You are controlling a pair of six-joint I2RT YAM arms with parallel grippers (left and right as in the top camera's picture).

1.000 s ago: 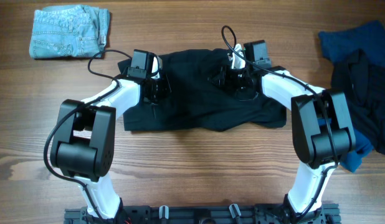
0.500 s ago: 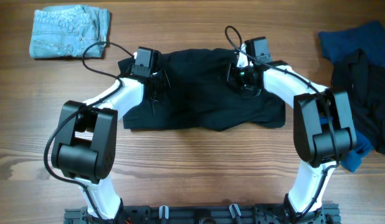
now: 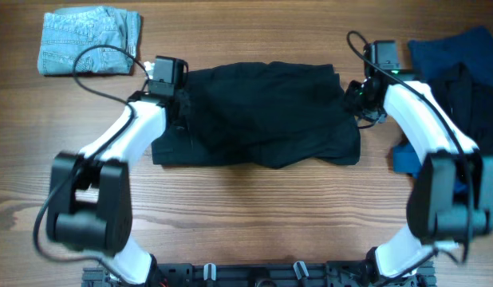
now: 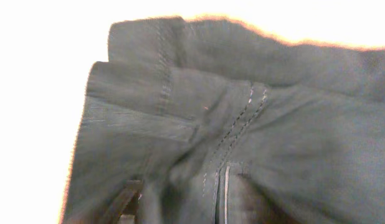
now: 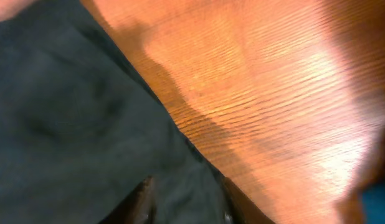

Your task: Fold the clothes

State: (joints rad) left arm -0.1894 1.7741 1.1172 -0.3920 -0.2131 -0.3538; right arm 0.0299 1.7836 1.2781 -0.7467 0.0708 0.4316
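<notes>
The black shorts (image 3: 262, 115) lie spread across the middle of the table. My left gripper (image 3: 175, 97) sits over their upper left corner. In the left wrist view the stitched seams of the black shorts (image 4: 242, 124) fill the frame. One finger (image 4: 126, 202) shows far to the left, so the jaws stand open over the cloth. My right gripper (image 3: 356, 97) is at the shorts' right edge. There its two fingers (image 5: 146, 194) stand part open above the hem of the black shorts (image 5: 74, 124).
Pale-blue denim shorts (image 3: 91, 40) lie folded at the back left. A dark blue garment (image 3: 450, 52) with a black garment (image 3: 470, 112) on it is heaped at the right edge, close behind my right arm. Bare wood lies in front of the shorts.
Both grippers have swept outward from the shorts' middle to their left and right edges, and the shorts now lie flatter. The left gripper's jaws have opened and let go.
</notes>
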